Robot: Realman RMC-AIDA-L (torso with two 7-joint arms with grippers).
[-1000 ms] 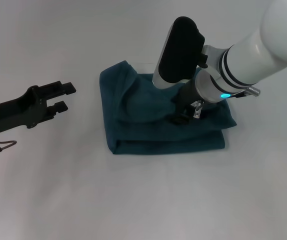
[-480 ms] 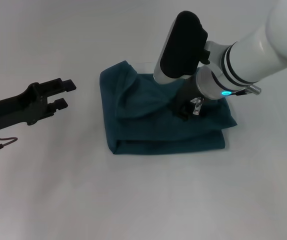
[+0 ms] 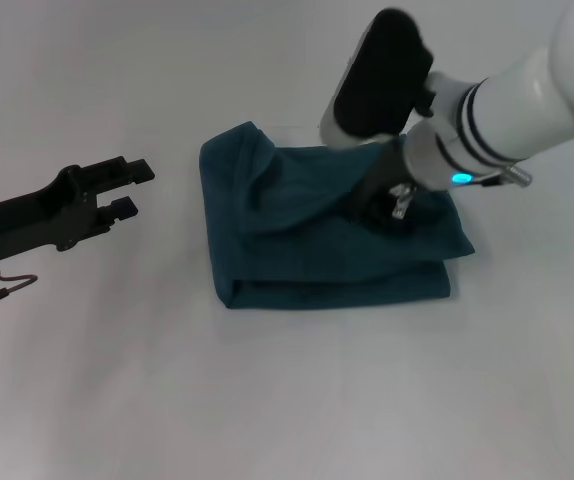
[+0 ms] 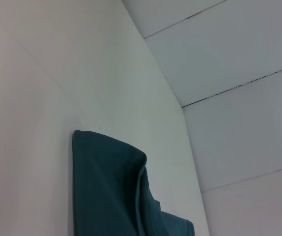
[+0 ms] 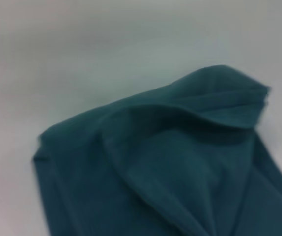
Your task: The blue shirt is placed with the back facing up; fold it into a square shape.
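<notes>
**Right arm pulling on the folded shirt; top layer not yet flat**

The blue shirt (image 3: 327,235) lies mid-table as a stacked, roughly rectangular bundle, its near edge showing two or three layers. The outline is close to square, but the upper layer is not settled: a ridge runs from the far-left corner toward the middle, with a shallow hollow beside it.

Change since a second ago: the right gripper (image 3: 395,205) has shifted toward the shirt's right edge and looks slightly higher, its black wrist housing moving the same way. The bundle's outline has not moved; only the crease under the gripper has redrawn a little. You should read this as the arm lifting the top layer, so the fold is still being worked, with the raised ridge the one thing you might still want pressed down.

The right gripper's fingers are together and hold the shirt's top layer, though the wrist body partly hides them. The left gripper (image 3: 125,188) hovers well to the left of the shirt, fingers apart and empty, unchanged over the second.

View differences:
- The head view gives you the full outline and both arms.
- The right wrist view shows the ridge and the curled far corner up close, with no fingers visible.
- The left wrist view catches only the shirt's left edge and raised fold against bare table (image 4: 28,98).
</notes>
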